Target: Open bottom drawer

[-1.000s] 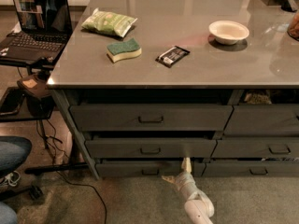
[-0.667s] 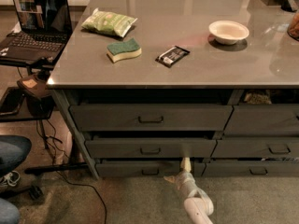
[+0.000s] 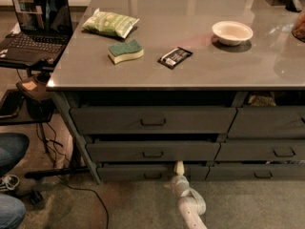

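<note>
The bottom drawer [image 3: 124,172] is the slim dark grey front lowest in the left stack, with a small loop handle [image 3: 152,176] at its centre. It stands a little out from the frame, with a dark gap above it. My gripper [image 3: 179,166] comes up from the lower middle on a white arm. Its pale tip rests at the drawer's top edge, just right of the handle.
Two taller grey drawers [image 3: 152,120] sit above it. A neighbouring stack [image 3: 267,151] is on the right. On the table top [image 3: 190,66] lie a green bag [image 3: 110,23], a sponge [image 3: 125,51], a black packet [image 3: 175,57] and a white bowl [image 3: 232,32]. A laptop [image 3: 33,23] is at left.
</note>
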### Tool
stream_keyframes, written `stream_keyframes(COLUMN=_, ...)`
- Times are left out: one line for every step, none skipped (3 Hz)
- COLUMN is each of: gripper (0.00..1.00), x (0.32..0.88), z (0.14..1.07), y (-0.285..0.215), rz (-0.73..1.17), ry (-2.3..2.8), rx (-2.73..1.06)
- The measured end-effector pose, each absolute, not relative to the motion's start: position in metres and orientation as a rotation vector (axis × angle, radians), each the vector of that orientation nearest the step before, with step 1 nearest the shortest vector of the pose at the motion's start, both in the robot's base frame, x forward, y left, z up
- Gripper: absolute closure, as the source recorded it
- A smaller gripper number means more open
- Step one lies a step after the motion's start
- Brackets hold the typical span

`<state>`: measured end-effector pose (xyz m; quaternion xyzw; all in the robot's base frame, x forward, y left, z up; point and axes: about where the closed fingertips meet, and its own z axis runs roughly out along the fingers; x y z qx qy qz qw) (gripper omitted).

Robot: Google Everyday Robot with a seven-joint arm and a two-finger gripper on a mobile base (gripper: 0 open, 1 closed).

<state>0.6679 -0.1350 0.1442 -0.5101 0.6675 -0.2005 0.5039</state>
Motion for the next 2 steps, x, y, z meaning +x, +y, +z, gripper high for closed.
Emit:
stream_keyframes(gripper=0.0, x=0.6679, z=0.1443, y=-0.135, rz=-0.484, ry=1.612, rx=-1.232)
stream_keyframes(gripper=0.0, x=0.6693, z=0.1472, y=-0.1375, rz=-0.512, ry=1.604, rx=-1.239)
